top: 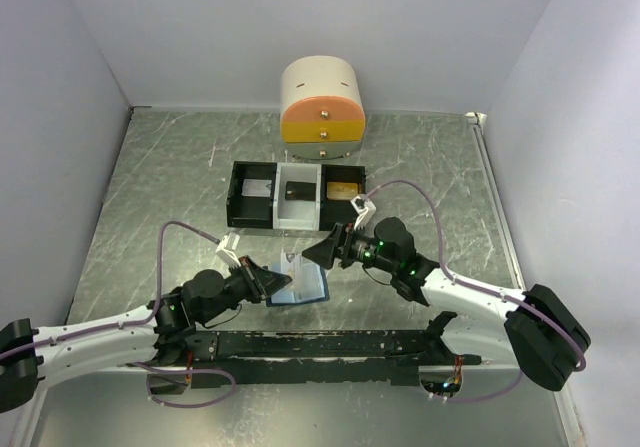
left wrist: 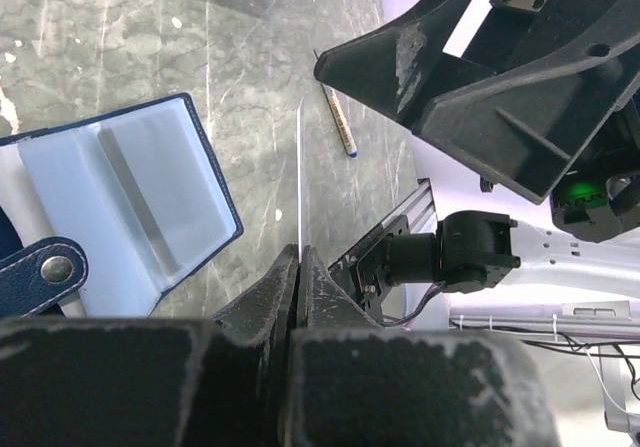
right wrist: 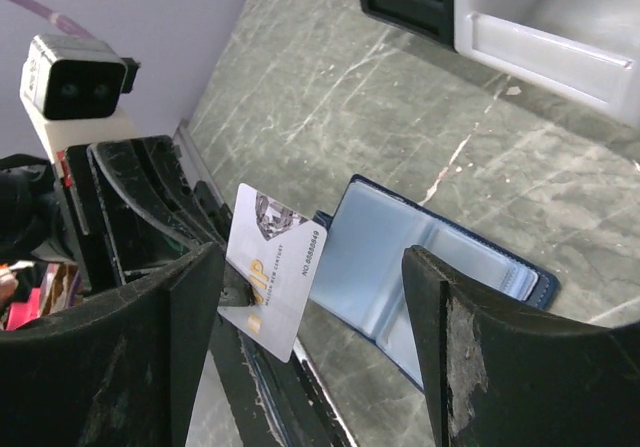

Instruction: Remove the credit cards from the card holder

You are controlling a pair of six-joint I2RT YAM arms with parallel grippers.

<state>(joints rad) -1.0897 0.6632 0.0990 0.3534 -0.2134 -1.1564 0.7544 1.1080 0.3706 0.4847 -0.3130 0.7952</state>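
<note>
Credit card (right wrist: 275, 267): thin white rectangle

White card (right wrist: 272, 267) upright in left gripper (right wrist: 236, 293) pinch, between wide-apart right gripper (right wrist: 312, 259) fingers, open holder (right wrist: 430, 267) just behind.

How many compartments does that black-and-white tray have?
3, side by side in the tray: a black left compartment, a white middle compartment, a black right compartment.
</note>
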